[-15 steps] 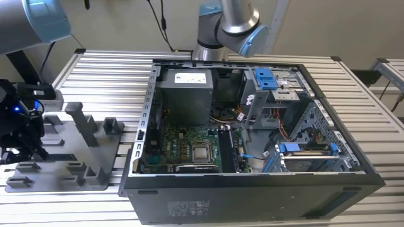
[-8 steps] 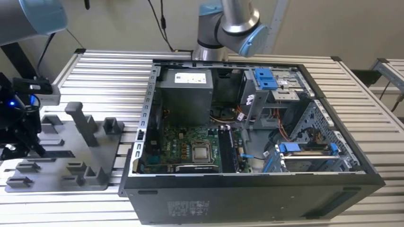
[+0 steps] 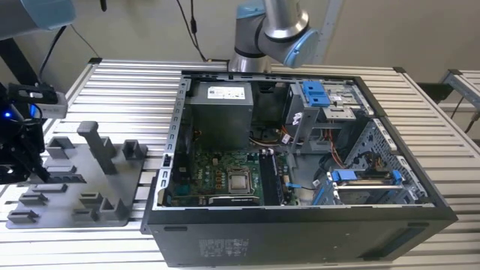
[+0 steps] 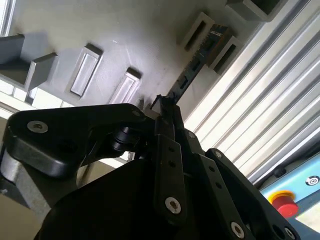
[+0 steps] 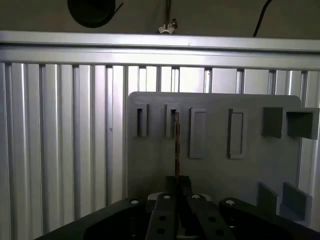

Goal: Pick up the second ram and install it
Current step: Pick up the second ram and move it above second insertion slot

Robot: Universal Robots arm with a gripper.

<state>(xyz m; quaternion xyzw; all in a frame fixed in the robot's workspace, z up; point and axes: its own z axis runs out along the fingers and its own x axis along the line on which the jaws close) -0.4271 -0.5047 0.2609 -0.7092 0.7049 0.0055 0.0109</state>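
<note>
The second ram [image 4: 197, 62] is a thin dark stick held in my gripper above the grey holder tray [image 4: 100, 30]. In the first wrist view I see the second ram [image 5: 176, 145] edge-on as a narrow line over the tray [image 5: 215, 170]. My gripper [image 4: 166, 109] has its black fingers closed on the stick's near end, which also lies between them in the first wrist view [image 5: 177, 184]. In the exterior view my gripper [image 3: 34, 169] hangs low over the tray [image 3: 112, 191] at the exterior view's left, next to the dark second ram [image 3: 66, 179].
An open computer case [image 3: 420, 191] lies on the slatted metal table [image 3: 127, 84], its green motherboard [image 3: 225, 174] facing up. The arm's base [image 3: 270, 28] stands behind the case. Upright posts [image 3: 94, 143] rise from the tray. A red button [image 4: 285, 205] sits off the table's edge.
</note>
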